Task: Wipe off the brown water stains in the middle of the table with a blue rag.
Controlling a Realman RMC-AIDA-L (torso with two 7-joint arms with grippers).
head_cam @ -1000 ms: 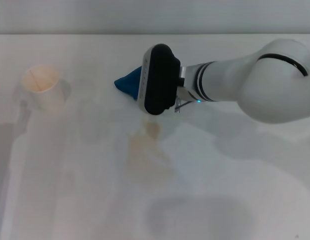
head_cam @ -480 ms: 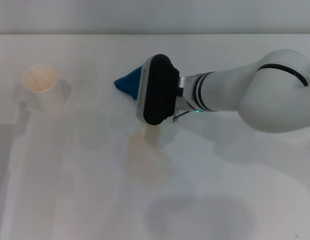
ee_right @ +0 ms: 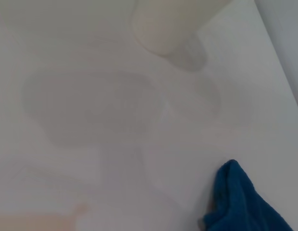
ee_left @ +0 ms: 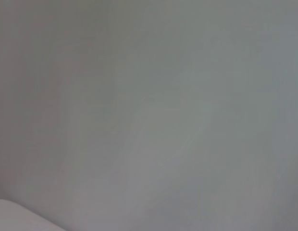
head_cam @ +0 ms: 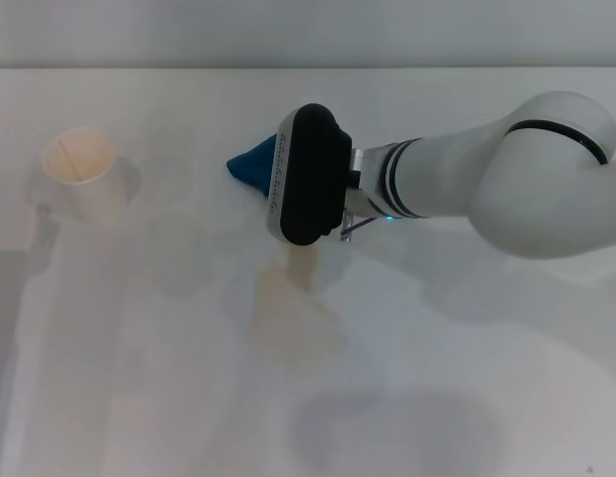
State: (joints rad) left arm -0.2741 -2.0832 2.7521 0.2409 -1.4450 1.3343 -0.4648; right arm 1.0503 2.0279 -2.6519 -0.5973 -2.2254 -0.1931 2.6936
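The blue rag lies bunched on the white table, just beyond the middle; only its left tip shows past my right arm. In the right wrist view the blue rag sits close by, apart from the camera. The brown water stains spread as a pale tan patch in front of the rag, and a bit of the brown water stains shows in the right wrist view. My right gripper's black housing hangs over the rag's right side and the stain's far end. The left wrist view holds only blank grey.
A white paper cup stands at the far left of the table, also seen as the cup in the right wrist view. Grey shadows lie on the table's front part.
My right gripper has shifted a little toward the front and left, covering more of the stain's far end. The rag and cup have not moved.
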